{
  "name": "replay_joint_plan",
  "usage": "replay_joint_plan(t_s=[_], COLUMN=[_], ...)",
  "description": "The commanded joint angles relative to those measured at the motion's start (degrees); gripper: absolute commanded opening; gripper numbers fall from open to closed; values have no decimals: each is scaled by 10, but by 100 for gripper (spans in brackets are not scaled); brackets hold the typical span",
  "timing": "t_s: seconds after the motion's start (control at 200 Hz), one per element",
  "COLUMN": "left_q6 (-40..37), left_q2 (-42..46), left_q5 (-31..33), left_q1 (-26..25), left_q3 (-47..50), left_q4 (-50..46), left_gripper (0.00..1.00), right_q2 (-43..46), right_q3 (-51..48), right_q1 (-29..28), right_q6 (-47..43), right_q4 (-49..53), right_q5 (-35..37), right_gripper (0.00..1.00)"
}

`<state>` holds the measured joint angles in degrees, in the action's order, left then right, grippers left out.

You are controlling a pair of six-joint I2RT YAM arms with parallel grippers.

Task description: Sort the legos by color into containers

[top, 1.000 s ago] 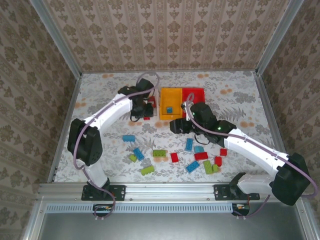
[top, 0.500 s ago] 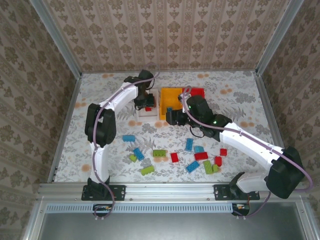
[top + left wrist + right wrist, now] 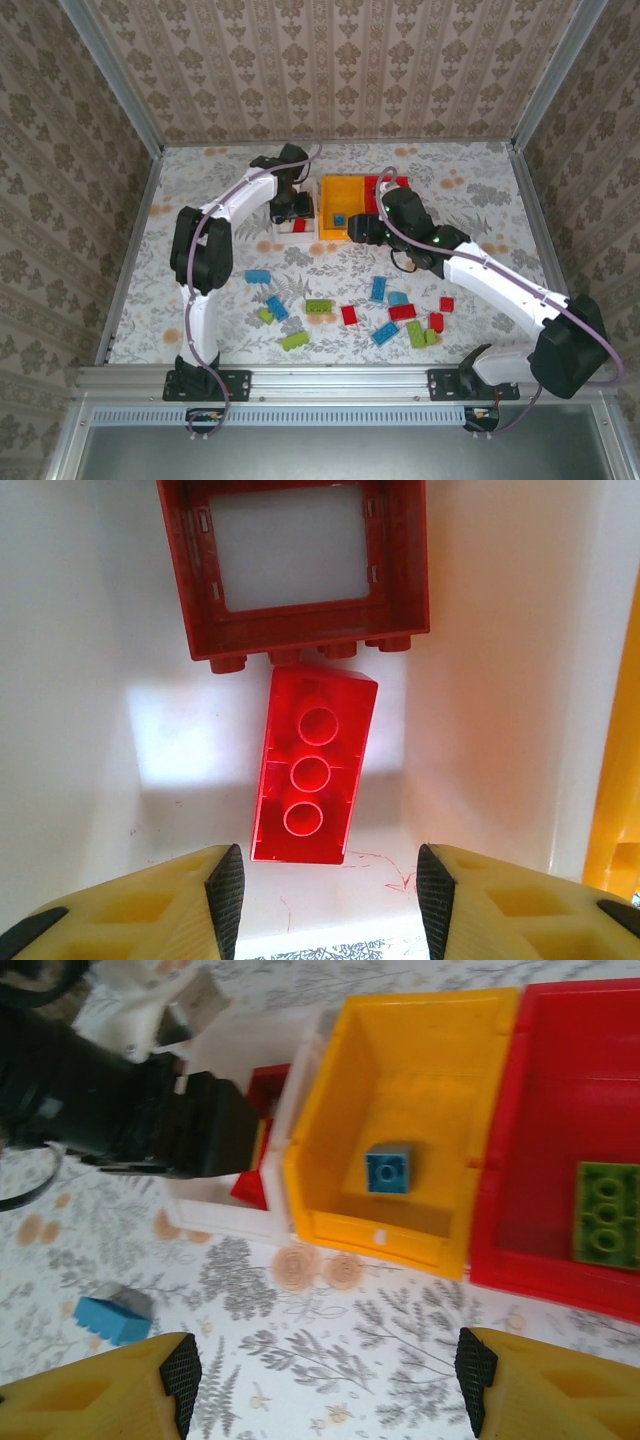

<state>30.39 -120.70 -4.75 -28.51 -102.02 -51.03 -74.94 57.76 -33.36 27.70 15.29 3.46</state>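
My left gripper hangs open over the white container, with nothing between its fingers. Just beyond its tips a red lego lies studs-down on the bin floor, next to a dark red frame piece. My right gripper is open and empty above the tablecloth, in front of the yellow container. A blue lego sits in that bin. A green lego lies in the red container. From above, the left gripper is at the white bin and the right gripper is near the yellow bin.
Several loose legos lie across the near half of the table: blue, green, red, and a cluster around a red brick. The three bins stand side by side, touching. The black left wrist overhangs the white bin.
The left gripper has opened over the white bin and the red lego it held now lies inside. The right gripper has moved forward, toward the yellow bin's front.
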Motion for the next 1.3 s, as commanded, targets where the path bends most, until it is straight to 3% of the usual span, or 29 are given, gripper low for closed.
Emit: replay_joint_plan(t_s=[0.0, 0.17, 0.305, 0.47, 0.615, 0.795, 1.295], left_q6=[8, 4, -45, -115, -156, -194, -159], left_q2=[51, 121, 202, 297, 375, 456, 462], left_q5=[-8, -20, -57, -119, -201, -259, -249], left_q1=[0, -15, -53, -116, -151, -179, -194], left_q3=[1, 34, 112, 218, 308, 380, 393], left_q4=[-11, 16, 66, 94, 123, 140, 166], left_gripper=[51, 57, 64, 66, 67, 68, 68], right_q2=[32, 58, 85, 92, 126, 127, 93], right_q3=[-6, 15, 1, -39, -135, -202, -242], right_q1=[9, 34, 63, 68, 64, 56, 62], right_q6=[40, 150, 170, 193, 225, 259, 268], right_q4=[76, 296, 425, 548, 528, 458, 400], right_q5=[60, 112, 72, 0, -54, -83, -70], right_gripper=[71, 67, 62, 67, 67, 64, 48])
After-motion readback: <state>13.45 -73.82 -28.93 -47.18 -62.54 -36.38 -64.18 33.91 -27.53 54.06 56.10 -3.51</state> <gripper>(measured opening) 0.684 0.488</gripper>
